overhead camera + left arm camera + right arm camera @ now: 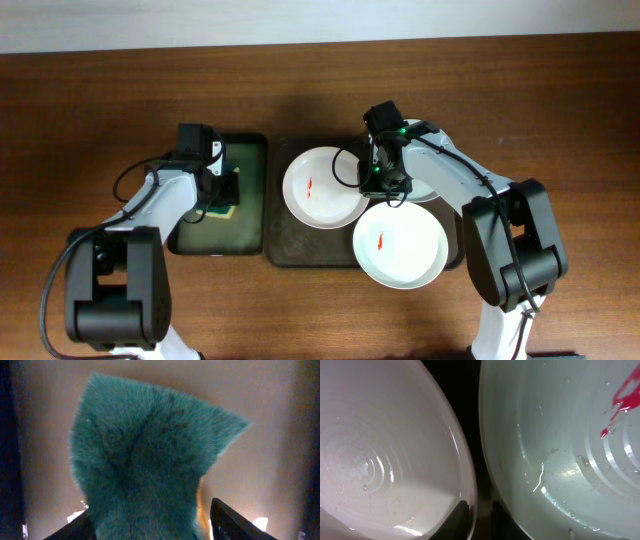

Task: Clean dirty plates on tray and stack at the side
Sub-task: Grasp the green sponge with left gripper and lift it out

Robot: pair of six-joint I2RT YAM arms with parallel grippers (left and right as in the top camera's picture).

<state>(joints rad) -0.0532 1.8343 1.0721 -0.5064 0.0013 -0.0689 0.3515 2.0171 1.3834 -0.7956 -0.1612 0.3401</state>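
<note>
Three white plates lie on the large dark brown tray (298, 248). The left plate (325, 200) and the front plate (410, 255) each carry a red smear. The back right plate (428, 186) is partly hidden under my right arm. My right gripper (385, 186) is part open around the left plate's rim. In the right wrist view, my right gripper (481, 520) straddles the rim of that plate (380, 460). The smeared back right plate lies beside it. My left gripper (222, 190) is closing round a teal sponge (145, 460) over the small tray.
The smaller dark tray with a greenish floor (248, 222) stands left of the large tray. Brown tabletop (100, 100) surrounds both trays. The plates on the large tray nearly touch one another.
</note>
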